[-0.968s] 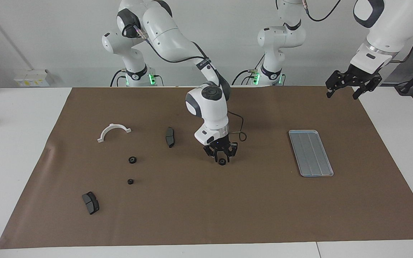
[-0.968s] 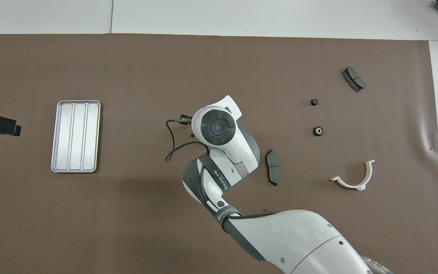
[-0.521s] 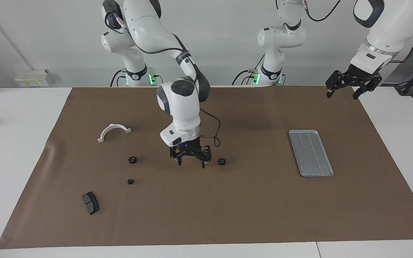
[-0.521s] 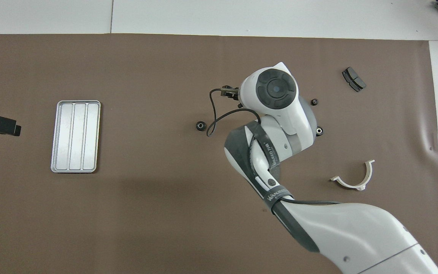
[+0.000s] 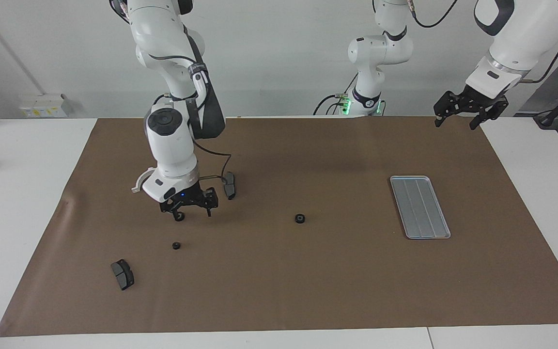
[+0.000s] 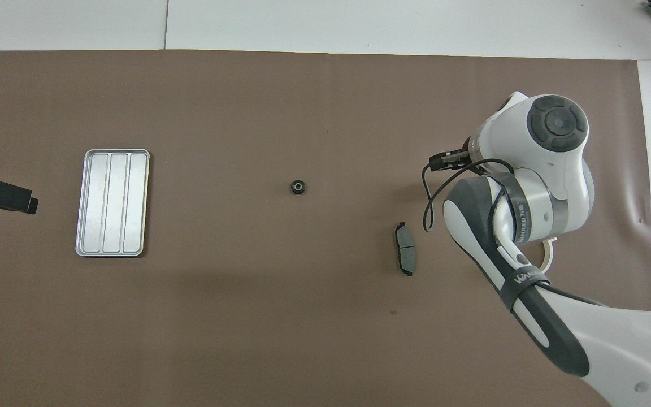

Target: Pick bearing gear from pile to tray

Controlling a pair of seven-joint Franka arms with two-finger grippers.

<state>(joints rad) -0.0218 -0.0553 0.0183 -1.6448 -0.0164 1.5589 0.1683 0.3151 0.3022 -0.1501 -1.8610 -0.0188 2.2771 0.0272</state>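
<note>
Hovering right gripper [image 5: 189, 207]: low over the brown mat [image 5: 279, 291] at the right arm's end, fingers spread apart with nothing between them, one fingertip above and to the side of a black gear [image 5: 178, 216]
Left gripper [image 5: 470, 107]: raised over the mat's edge at the left arm's end, fingers apart, arm waiting
Gear in mid-mat [image 5: 300, 218]: lying alone between the pile and the tray [image 5: 420, 207], well apart from both
Tray: flat on the mat toward the left arm's end, nothing in it
Small gear [image 5: 176, 245]: on the mat, farther from the robots than the right gripper
Brake pads: 1 [image 5: 230, 184] just beside the right gripper, 1 [image 5: 122, 274] farthest from the robots
White bracket [image 5: 139, 182]: mostly hidden by the right arm
</note>
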